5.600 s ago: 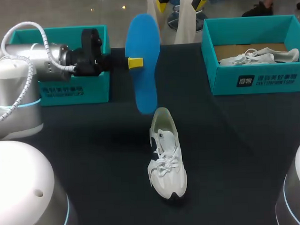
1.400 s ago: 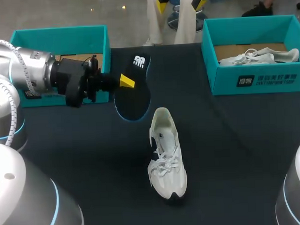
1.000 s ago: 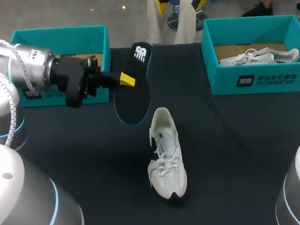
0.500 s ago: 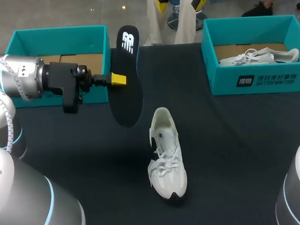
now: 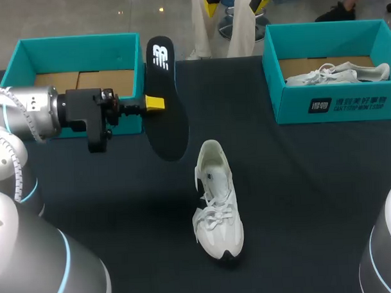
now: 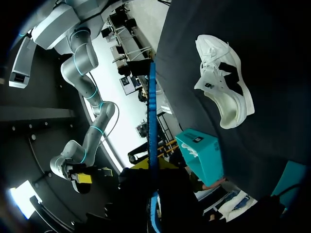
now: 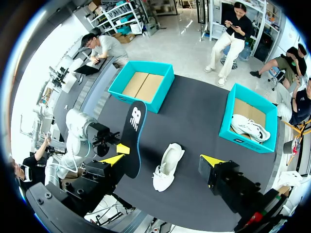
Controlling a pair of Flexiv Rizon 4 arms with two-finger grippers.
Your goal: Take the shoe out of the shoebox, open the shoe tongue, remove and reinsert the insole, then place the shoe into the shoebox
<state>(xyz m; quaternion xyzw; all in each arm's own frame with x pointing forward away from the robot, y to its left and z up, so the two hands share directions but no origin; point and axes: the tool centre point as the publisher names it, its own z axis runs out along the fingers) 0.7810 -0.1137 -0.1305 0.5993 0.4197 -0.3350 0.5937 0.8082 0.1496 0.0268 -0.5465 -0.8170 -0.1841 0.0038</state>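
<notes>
My left gripper (image 5: pixel 154 103) is shut on the insole (image 5: pixel 166 115), which hangs on edge above the table, heel end up and black top face with a white logo in sight. In the left wrist view the insole (image 6: pixel 153 116) runs as a thin blue line out from between the fingers of the left gripper (image 6: pixel 153 167). The white shoe (image 5: pixel 216 200) lies on the table right of and below the insole, toe toward the front edge, its mouth open. High above the table my right gripper (image 7: pixel 163 160) is open and holds nothing.
A teal shoebox (image 5: pixel 127 117) stands at the back left, just behind my left arm, with only cardboard showing inside. A second teal shoebox (image 5: pixel 335 103) at the back right holds another white shoe (image 5: pixel 337 73). Dark cloth covers the table (image 5: pixel 300 194).
My left arm has drawn back to the left with the insole. The insole has turned a little. The shoe and my right arm have not moved.
</notes>
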